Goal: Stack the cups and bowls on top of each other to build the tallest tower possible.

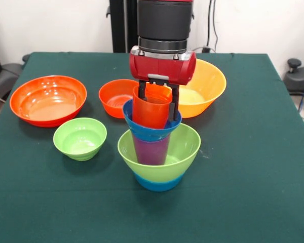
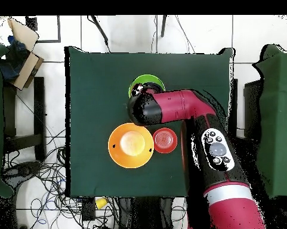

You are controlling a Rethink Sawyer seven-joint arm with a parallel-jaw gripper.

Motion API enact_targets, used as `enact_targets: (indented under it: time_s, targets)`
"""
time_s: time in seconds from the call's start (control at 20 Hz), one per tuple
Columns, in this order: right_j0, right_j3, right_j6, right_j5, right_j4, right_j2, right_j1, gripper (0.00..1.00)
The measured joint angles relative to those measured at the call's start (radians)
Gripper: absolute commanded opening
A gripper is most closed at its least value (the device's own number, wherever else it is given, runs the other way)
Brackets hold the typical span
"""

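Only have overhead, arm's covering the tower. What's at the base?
Observer: From the front, a green bowl sits on a light blue bowl, with a purple cup standing in it.
Operator: Above that?
Observer: A dark blue bowl sits on the purple cup, with an orange-red cup in it, tilted.
Operator: Gripper?
Observer: The gripper is down at the orange-red cup; can't tell if it's gripping.
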Motion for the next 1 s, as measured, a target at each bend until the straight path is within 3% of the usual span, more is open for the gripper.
enact_targets:
  time_s: [1.0]
  targets:
    - [-0.046, 0.0, 0.0, 0.0, 0.007, 0.068, 0.0, 1.0]
